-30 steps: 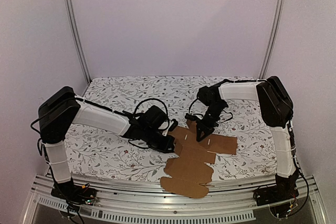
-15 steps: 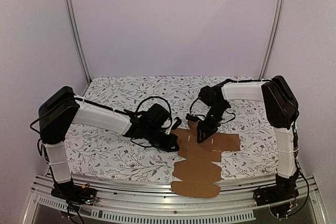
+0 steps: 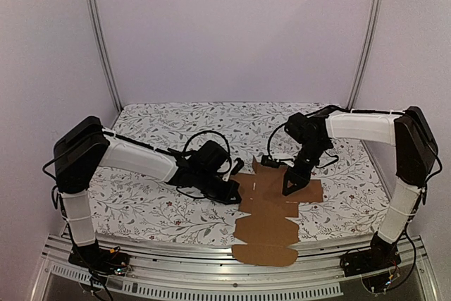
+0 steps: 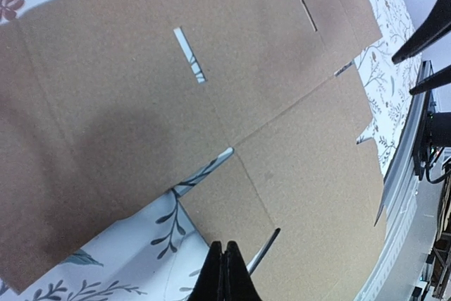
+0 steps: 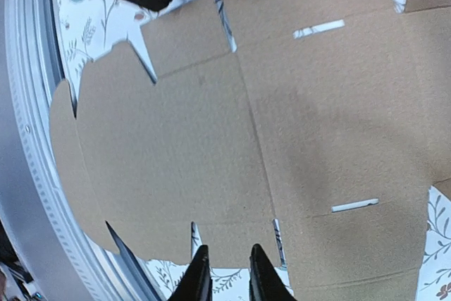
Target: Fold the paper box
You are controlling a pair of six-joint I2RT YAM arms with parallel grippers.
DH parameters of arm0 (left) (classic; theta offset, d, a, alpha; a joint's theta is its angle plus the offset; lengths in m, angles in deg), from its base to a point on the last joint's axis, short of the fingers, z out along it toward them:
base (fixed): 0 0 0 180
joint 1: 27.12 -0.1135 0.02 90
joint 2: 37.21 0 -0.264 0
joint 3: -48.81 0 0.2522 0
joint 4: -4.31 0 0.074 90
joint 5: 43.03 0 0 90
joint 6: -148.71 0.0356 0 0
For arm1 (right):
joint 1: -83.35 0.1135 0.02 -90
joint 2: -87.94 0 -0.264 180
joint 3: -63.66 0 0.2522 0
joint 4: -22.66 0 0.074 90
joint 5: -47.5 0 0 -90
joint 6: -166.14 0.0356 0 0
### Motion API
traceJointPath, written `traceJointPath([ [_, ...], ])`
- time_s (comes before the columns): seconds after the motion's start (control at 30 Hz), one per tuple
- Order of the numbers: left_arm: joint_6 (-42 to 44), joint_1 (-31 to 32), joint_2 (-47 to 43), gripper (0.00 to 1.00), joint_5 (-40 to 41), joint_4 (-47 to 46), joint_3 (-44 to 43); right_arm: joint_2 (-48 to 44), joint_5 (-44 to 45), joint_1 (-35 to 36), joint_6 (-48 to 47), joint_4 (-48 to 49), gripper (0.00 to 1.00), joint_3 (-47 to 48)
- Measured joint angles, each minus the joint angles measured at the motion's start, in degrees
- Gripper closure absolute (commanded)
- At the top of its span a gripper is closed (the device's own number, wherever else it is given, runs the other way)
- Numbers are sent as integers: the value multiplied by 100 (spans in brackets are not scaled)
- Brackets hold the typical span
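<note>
The box point(image 3: 268, 209) is a flat sheet of plain brown cardboard. It looks dull and a bit rough. It has straight fold lines, a few thin slits, and flaps with cut-out notches. One end is rounded. It lies open on a white cloth point(image 3: 155, 202) printed with grey leaves and small flowers. The rounded end sticks out past the front of the cloth, over a grey metal rail point(image 3: 176, 255).

The left gripper point(image 4: 224, 276) is at the left edge of the box. Its two black fingers are pressed tight together, with nothing seen between them.

The right gripper point(image 5: 227, 276) is over the right side of the box, pointing down. Its fingers stand a little apart, and cloth and the box edge show in the gap. It is hard to tell if the tips touch the cardboard.
</note>
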Motion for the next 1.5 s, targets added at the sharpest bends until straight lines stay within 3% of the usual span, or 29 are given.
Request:
traceJointPath([
  [0.1, -11, 0, 0, 100, 72, 33, 31, -63, 151, 48, -350, 164, 97, -411],
  [0.57, -142, -2, 28, 100, 116, 2, 232, 330, 1054, 863, -651, 970, 98, -721],
  [1.13, -411, 0, 61, 100, -48, -446, 352, 914, 994, 791, -332, 302, 97, -48],
  [1.5, -922, 136, 328, 100, -756, -1910, 343, 1038, 859, 675, -212, 39, 96, 79],
])
